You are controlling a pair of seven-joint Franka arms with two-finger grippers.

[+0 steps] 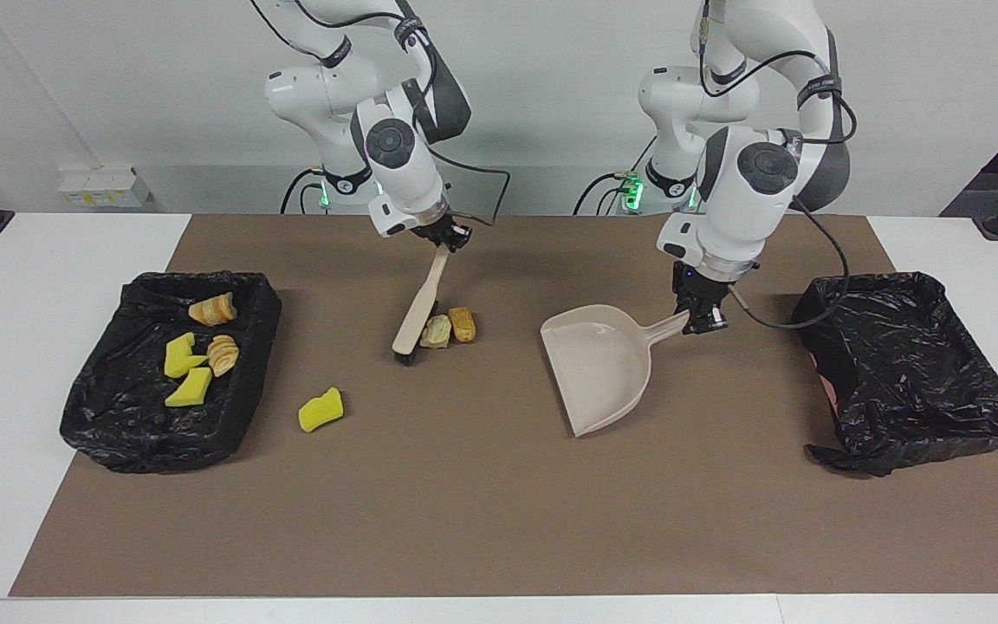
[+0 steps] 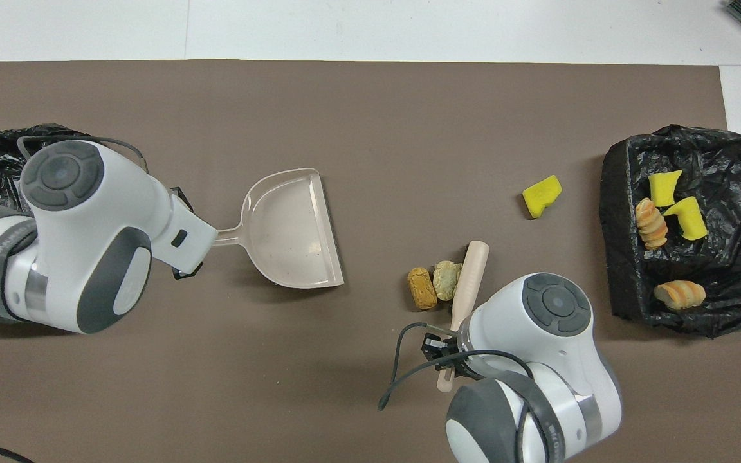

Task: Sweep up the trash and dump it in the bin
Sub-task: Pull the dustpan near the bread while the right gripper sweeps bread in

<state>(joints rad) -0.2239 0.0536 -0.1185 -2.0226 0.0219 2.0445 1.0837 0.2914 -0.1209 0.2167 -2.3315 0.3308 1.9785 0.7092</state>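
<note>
My right gripper (image 1: 449, 236) is shut on the handle of the beige brush (image 1: 419, 305), whose black bristles rest on the mat against a pale lump (image 1: 436, 331) and a golden-brown piece (image 1: 463, 324) of trash. My left gripper (image 1: 700, 319) is shut on the handle of the beige dustpan (image 1: 599, 364). The pan's mouth faces those two scraps across a gap; in the overhead view the pan (image 2: 293, 228) and the scraps (image 2: 431, 286) lie apart. A yellow sponge chunk (image 1: 320, 410) lies alone on the mat beside the bin (image 1: 243, 399) at the right arm's end.
That black-lined bin holds two yellow chunks (image 1: 185, 373) and two bread-like pieces (image 1: 223, 354). A second black-lined bin (image 1: 906, 364) stands at the left arm's end with nothing showing inside. A brown mat (image 1: 464, 520) covers the white table.
</note>
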